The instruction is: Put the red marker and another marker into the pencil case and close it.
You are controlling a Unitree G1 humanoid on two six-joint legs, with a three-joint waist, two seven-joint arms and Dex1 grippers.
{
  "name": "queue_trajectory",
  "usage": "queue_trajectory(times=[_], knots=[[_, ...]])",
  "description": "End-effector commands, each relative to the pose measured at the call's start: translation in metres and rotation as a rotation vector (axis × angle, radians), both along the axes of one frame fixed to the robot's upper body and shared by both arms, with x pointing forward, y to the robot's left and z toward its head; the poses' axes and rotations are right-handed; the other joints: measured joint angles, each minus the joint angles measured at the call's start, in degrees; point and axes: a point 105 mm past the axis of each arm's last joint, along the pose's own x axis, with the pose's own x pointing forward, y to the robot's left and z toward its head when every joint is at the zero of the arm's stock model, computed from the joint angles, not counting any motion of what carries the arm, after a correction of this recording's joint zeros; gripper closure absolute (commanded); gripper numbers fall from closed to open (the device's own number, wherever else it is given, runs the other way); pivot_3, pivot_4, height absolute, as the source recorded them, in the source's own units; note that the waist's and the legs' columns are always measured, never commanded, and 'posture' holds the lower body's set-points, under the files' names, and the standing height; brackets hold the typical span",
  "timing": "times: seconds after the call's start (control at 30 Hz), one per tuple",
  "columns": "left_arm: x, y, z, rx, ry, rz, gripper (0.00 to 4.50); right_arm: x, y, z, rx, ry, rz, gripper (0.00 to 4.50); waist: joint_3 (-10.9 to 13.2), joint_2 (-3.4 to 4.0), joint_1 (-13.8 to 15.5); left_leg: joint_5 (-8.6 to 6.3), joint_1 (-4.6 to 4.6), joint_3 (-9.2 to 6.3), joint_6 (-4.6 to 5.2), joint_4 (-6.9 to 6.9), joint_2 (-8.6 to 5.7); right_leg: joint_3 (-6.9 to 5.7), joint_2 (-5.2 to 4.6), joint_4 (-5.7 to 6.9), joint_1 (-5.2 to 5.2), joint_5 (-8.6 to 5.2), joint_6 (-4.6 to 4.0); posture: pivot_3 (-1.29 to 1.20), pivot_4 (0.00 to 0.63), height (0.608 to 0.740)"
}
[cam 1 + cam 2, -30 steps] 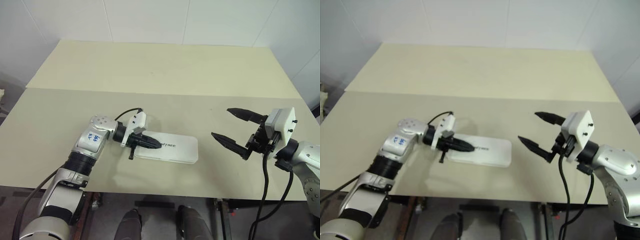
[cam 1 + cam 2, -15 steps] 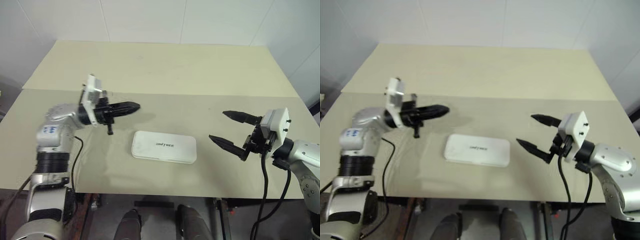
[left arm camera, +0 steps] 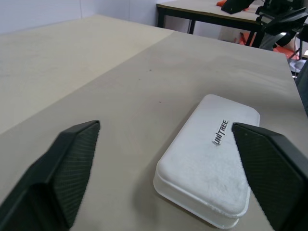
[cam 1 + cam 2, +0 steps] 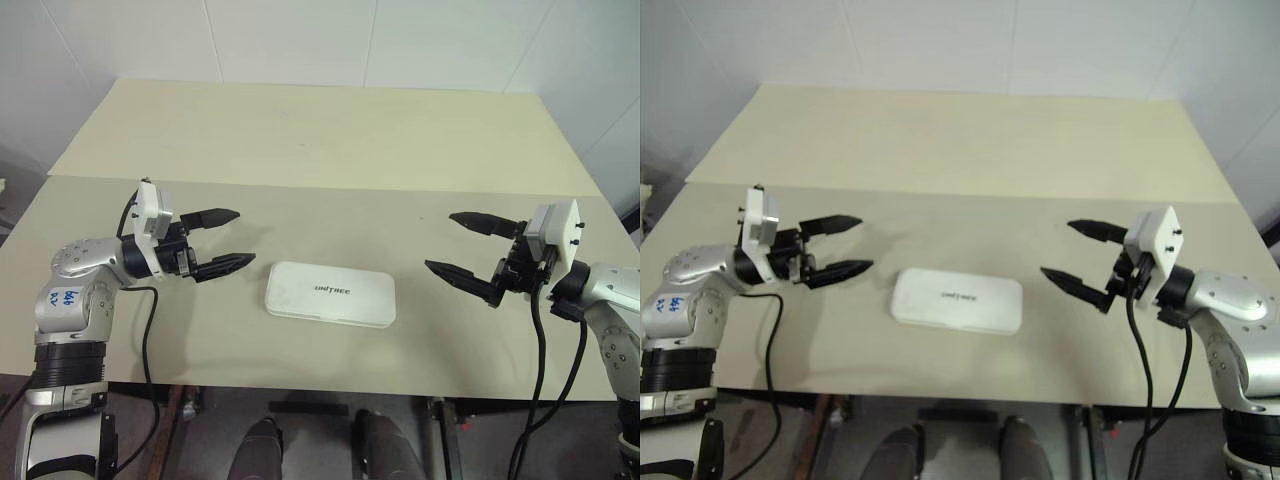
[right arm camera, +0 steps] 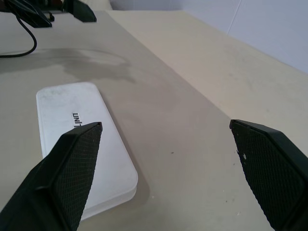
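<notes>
Pencil case (image 4: 330, 294) lies flat on the worktop (image 4: 300, 130), lid down, lettering up, between the two arms. Left pincer (image 4: 222, 240) hangs above the worktop just left of the case, fingers spread wide, gripping nothing. Right pincer (image 4: 458, 243) hangs off the case's right end, well apart from it, also spread wide and empty. Both point inward toward the case, roughly level.

Neither the red marker nor the green one lies on the worktop in the head views or the wrist views. Judgement: they are probably inside the case, but with the lid down that cannot be checked.

Risks from here:
- Lid may be resting and not latched. The left wrist view shows a seam along the near edge of the case, but not whether it is fully seated. If unlatched, a nudge could pop it.
- Case is smooth hard plastic on a smooth worktop; any sideways brush from a fingertip would likely slide it.
- Pressing one end only could tip the other end up.

Hard to make out:
- Latch and hinge sides: cannot tell which long edge is which.
- Case contents hidden.
- Dark and orange clutter beyond the worktop's far edge in the left wrist view: unidentifiable.
</notes>
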Motion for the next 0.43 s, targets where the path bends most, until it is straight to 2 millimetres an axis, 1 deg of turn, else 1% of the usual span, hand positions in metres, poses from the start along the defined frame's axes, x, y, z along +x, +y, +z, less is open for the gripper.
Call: queue_trajectory(times=[0.03, 0.1, 0.2, 0.33, 0.43], knots=[[-0.001, -0.005, 0.012, -0.02, -0.062, -0.015, 0.02, -0.004, -0.002, 0.012, -0.028, -0.057, 0.006, 0.0, 0.0, 0.0, 0.0, 0.0, 0.0, 0.0, 0.0, 0.0, 0.0, 0.0, 0.01, 0.0, 0.0, 0.0, 0.01, 0.0, 0.15, 0.74], [0.003, -0.01, 0.017, -0.015, -0.103, -0.011, 0.02, -0.005, -0.007, 0.012, -0.04, -0.048, 0.001, 0.0, 0.0, 0.0, 0.1, 0.0, -0.01, 0.0, 0.0, 0.0, -0.01, 0.0, 0.0, 0.0, 0.0, 0.0, 0.01, 0.0, 0.15, 0.74], [0.007, -0.01, 0.022, -0.013, -0.153, -0.008, 0.02, -0.008, -0.012, 0.009, -0.06, -0.036, -0.015, 0.0, 0.0, 0.0, 0.2, 0.0, -0.04, 0.0, 0.0, 0.02, -0.01, 0.0, 0.0, -0.02, 0.0, 0.01, 0.01, 0.0, 0.15, 0.74], [0.005, -0.007, 0.017, 0.002, -0.141, -0.011, 0.02, -0.009, -0.021, 0.005, -0.063, -0.021, -0.041, 0.0, 0.0, 0.0, -0.1, 0.0, 0.0, 0.01, 0.0, 0.0, 0.0, 0.0, 0.0, -0.01, 0.0, 0.02, 0.04, 0.0, 0.15, 0.74], [0.004, -0.006, 0.018, 0.003, -0.138, -0.002, 0.02, -0.011, -0.026, 0.003, -0.063, -0.007, -0.051, 0.0, 0.0, 0.0, -0.2, 0.0, 0.0, 0.01, 0.0, -0.01, 0.0, 0.0, 0.01, -0.01, 0.0, 0.07, 0.13, 0.0, 0.15, 0.74]])
